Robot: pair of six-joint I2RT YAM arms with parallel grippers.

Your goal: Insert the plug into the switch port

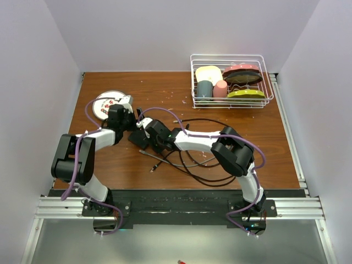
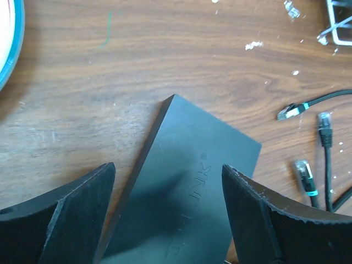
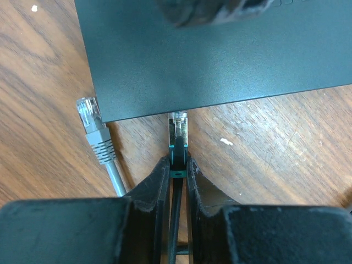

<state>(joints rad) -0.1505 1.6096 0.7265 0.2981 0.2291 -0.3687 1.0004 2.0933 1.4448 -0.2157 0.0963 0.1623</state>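
The switch (image 2: 187, 187) is a flat matte-black box lying on the wooden table; it also shows in the right wrist view (image 3: 209, 55) and in the top view (image 1: 138, 137). My left gripper (image 2: 168, 212) is open, its fingers on either side above the switch. My right gripper (image 3: 177, 165) is shut on the plug (image 3: 178, 129), a clear connector with a teal band on a black cable. The plug's tip meets the near edge of the switch. The sockets are hidden from view.
A grey-booted plug (image 3: 96, 135) lies left of the held one. Three loose black plugs (image 2: 305, 176) lie right of the switch. A round white plate (image 1: 107, 104) sits at the back left. A wire rack (image 1: 231, 80) with dishes stands back right. Black cables (image 1: 192, 165) loop near the front.
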